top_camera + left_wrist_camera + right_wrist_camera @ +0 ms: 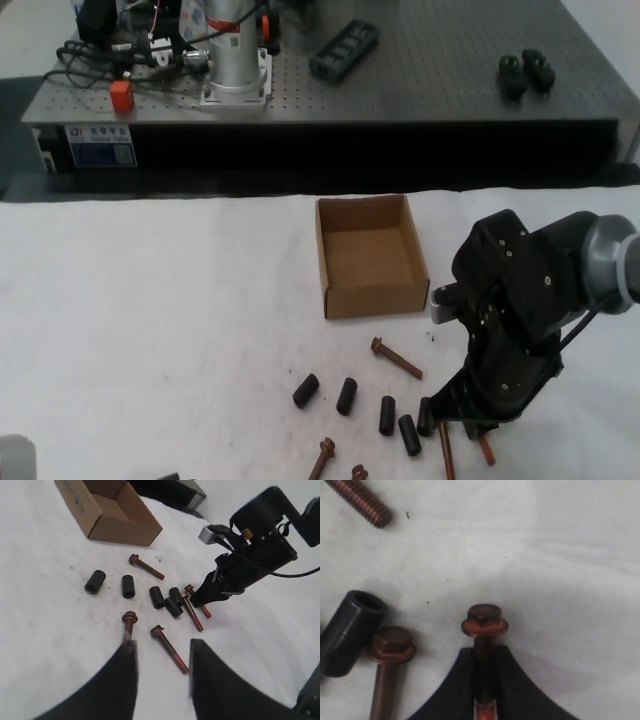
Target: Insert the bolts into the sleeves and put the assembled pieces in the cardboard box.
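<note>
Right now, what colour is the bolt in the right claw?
The bolt is coppery red-brown, clearest in the right wrist view.

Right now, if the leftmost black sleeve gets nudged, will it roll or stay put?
It would probably roll a little: the leftmost black sleeve is a cylinder lying on its side. The white cloth under it likely stops it soon. It looks rigid, so a grip shouldn't deform it.

bolts (484, 621): coppery metal, slight sheen, threaded. sleeves (347, 630): matt black, smooth. cardboard box (375, 298): plain brown, matt. bench cloth (150, 300): white, wrinkled.
</note>
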{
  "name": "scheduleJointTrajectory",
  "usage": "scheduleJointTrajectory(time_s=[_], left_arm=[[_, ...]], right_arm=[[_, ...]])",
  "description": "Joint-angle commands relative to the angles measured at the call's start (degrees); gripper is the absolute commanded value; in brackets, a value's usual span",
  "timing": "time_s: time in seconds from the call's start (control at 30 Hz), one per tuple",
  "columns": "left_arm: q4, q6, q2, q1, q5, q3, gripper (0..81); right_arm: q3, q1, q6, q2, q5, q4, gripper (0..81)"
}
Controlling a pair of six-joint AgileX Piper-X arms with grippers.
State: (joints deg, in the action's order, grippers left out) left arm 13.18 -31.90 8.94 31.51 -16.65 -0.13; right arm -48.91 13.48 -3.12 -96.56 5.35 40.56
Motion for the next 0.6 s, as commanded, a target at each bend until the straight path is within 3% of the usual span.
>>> scheduleJointTrajectory(time_s=[0.0,0.1,0.23,0.4,0.57], left_arm=[[-1.3,2.8,2.5,-0.2,-0.6,-1.8,22.8],[-1.0,4.5,9.5,-0.2,-0.5,-4.7,22.8],[4.5,16.1,24.1,-0.2,1.6,-13.8,22.8],[9.9,28.4,51.6,-0.2,3.1,-31.1,33.4],[24.8,36.4,76.3,-0.2,2.9,-53.2,34.8]], right_arm=[[0.8,-0.9,1.4,-0.6,-0.1,-3.0,1.6],[0.8,-1.5,1.5,0.1,-2.5,-1.9,1.6],[0.8,-1.5,1.9,6.2,-4.9,0.2,1.6],[0.8,-1.5,1.9,19.3,-6.1,5.4,1.6],[0.8,-1.5,1.7,31.7,-6.1,12.9,1.6]])
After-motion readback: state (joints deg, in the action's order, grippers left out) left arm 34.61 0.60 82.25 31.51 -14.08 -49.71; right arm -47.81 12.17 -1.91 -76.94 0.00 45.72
